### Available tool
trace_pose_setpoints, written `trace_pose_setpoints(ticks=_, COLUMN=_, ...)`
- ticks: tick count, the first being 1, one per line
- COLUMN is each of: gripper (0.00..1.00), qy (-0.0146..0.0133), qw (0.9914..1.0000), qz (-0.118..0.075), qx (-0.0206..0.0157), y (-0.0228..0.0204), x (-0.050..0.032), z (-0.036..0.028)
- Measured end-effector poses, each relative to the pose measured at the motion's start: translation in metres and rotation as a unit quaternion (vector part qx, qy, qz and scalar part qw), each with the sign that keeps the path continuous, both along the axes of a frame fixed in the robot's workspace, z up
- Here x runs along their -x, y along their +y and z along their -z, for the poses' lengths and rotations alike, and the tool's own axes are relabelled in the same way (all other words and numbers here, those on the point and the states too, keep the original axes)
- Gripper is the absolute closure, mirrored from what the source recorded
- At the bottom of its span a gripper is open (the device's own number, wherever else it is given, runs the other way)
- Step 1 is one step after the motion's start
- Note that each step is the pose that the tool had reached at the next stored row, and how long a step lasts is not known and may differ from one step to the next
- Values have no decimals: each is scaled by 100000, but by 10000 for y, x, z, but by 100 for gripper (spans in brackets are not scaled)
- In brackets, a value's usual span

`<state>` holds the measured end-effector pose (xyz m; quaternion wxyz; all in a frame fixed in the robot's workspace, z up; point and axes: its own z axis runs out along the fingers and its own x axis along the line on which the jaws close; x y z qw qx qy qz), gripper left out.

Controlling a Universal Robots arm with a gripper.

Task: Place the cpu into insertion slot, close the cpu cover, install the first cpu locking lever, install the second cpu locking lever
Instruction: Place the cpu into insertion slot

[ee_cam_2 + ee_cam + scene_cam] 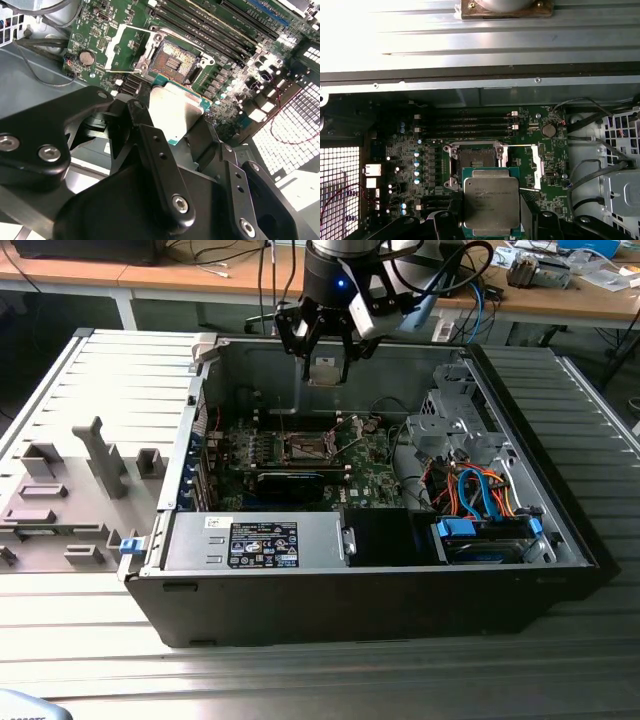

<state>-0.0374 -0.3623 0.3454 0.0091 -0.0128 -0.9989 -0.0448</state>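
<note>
cpu [490,200]: silvery top, green edge, held flat in the air above the board [522,135]. insertion slot [476,161]: bare, dark centre exposed. cpu cover [537,165]: swung open beside slot.

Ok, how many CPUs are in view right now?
1. The cpu is clamped in the gripper, held above the motherboard, not in the insertion slot, which sits empty with its cpu cover swung open.

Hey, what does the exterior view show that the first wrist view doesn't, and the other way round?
Exterior view: the whole open computer case, the grey fixture tray at that view's left, blue cables at its right. First wrist view: the coin battery and the cpu cover swung open. Both: the gripper holding the cpu, and the empty insertion slot on the green board.
</note>
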Motion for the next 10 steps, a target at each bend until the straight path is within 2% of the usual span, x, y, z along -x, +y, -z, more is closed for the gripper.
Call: trace_pose_setpoints(ticks=10, gripper=46, qy=0, qw=99974, qz=2290, qx=2, y=0, x=0, z=4)
